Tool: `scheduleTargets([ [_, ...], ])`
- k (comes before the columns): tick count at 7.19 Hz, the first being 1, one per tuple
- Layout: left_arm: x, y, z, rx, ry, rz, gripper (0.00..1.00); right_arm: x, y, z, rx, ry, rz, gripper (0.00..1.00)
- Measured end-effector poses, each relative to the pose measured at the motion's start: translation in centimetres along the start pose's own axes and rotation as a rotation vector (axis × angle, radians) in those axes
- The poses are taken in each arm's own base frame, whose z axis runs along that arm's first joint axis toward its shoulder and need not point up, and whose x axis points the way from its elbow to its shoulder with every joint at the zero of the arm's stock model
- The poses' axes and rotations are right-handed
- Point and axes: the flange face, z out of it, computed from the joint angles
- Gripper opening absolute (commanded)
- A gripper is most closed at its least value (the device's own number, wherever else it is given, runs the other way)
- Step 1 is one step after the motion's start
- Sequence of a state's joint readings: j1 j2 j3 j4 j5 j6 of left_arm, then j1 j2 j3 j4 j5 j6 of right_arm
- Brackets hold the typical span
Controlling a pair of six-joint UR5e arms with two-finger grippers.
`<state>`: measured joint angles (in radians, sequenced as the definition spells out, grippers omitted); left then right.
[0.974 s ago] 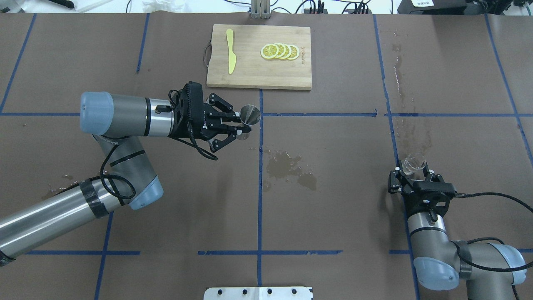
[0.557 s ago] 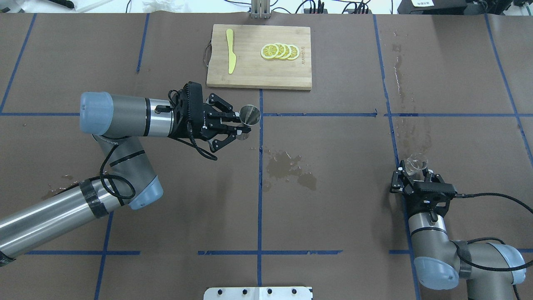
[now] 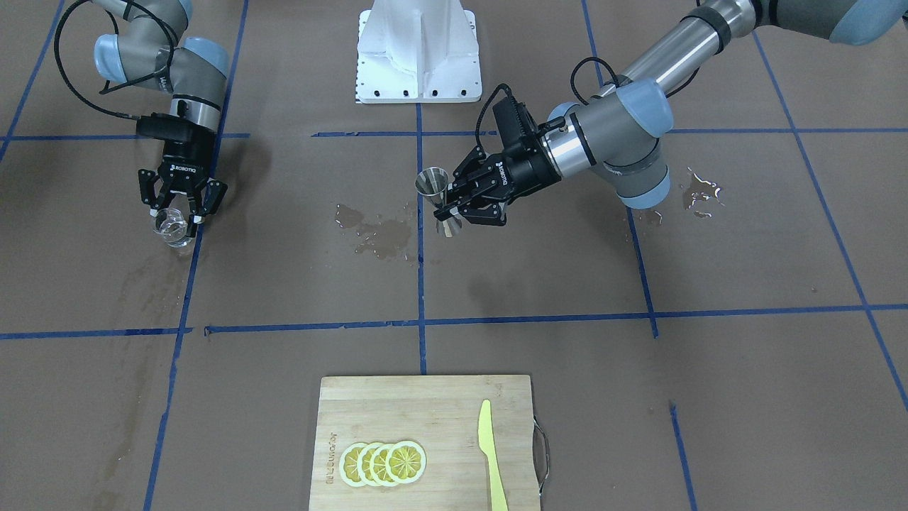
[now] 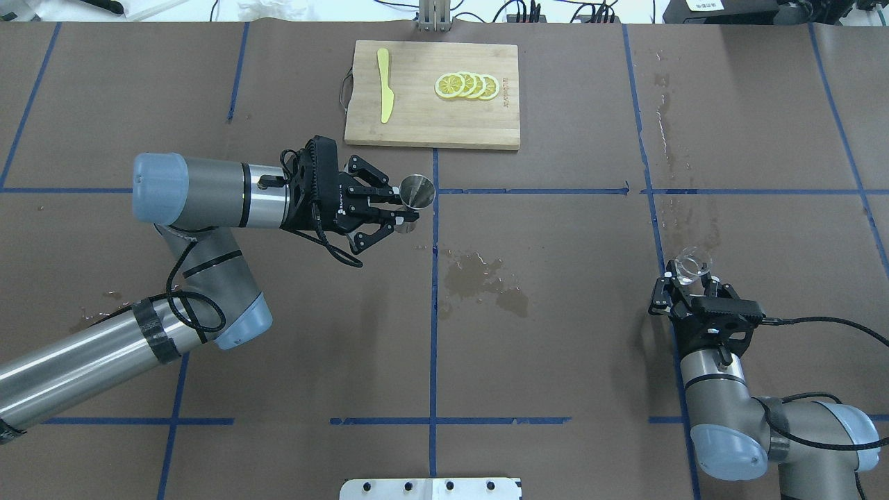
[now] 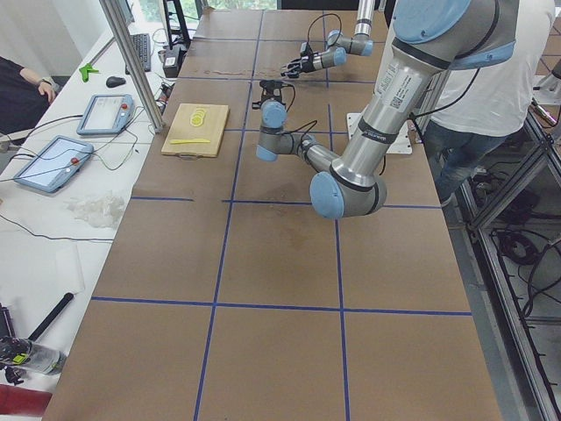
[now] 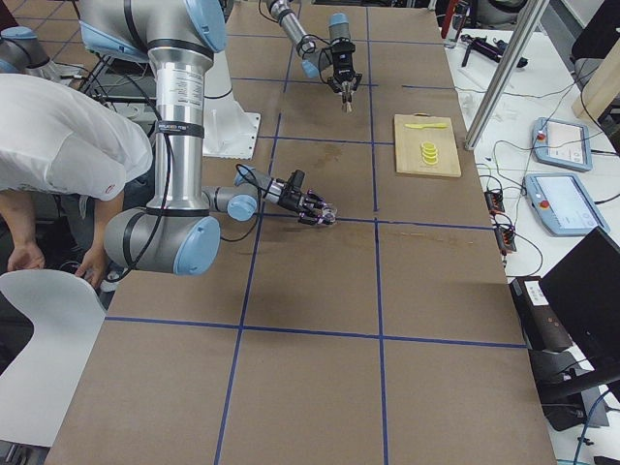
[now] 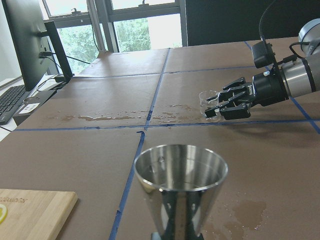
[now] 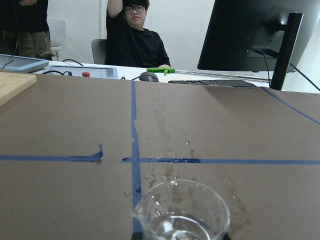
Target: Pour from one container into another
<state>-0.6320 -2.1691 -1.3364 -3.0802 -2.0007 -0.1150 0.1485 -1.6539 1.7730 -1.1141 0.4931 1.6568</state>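
Overhead exterior: glass cup (image 4: 691, 268) is upright in the right hand (image 4: 689, 278), which is clenched on its wall, low over the table (image 4: 555, 361) on the robot's right. Can't tell if the base touches. Right wrist view shows a little clear liquid in the bottom. Jigger (image 4: 417, 192) is upright, clamped at the waist by the left hand (image 4: 401, 212), off the table near the centre tape line (image 4: 434, 312) and well apart from the cup. Risks, my read:
1. The glass is slick and held near the fingertips, so it may rotate or slip once tilted.
2. The jigger mouth is small, so a badly aimed lip puts the stream on the table.
3. A rim knock could pivot the jigger about its narrow waist.

Wet patch (image 4: 483, 278) lies between the two.
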Motion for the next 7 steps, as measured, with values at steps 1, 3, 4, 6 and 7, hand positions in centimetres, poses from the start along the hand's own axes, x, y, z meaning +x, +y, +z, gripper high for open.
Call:
scheduleTargets([
  [1, 0.0, 0.0, 0.0, 0.0, 0.0, 0.0, 0.0, -0.7, -1.8, -0.3, 0.003, -0.013, 0.001, 0.0],
  [3, 0.0, 0.1, -0.1, -0.001, 0.0, 0.0, 0.0, -2.2, -5.9, -1.8, 0.014, -0.099, -0.036, 0.0],
  [4, 0.1, 0.3, -0.3, -0.002, -0.001, -0.001, 0.0, -2.4, -7.5, -2.3, 0.035, -0.152, -0.077, 0.0],
  [6, 0.2, 0.4, -0.5, 0.002, 0.0, 0.001, 0.0, -2.7, -9.7, -2.2, 0.049, -0.217, -0.202, 0.0],
  [7, 0.2, 0.4, -0.5, 0.003, 0.0, 0.001, 0.0, -4.2, -10.8, -2.1, 0.053, -0.244, -0.236, 0.0],
])
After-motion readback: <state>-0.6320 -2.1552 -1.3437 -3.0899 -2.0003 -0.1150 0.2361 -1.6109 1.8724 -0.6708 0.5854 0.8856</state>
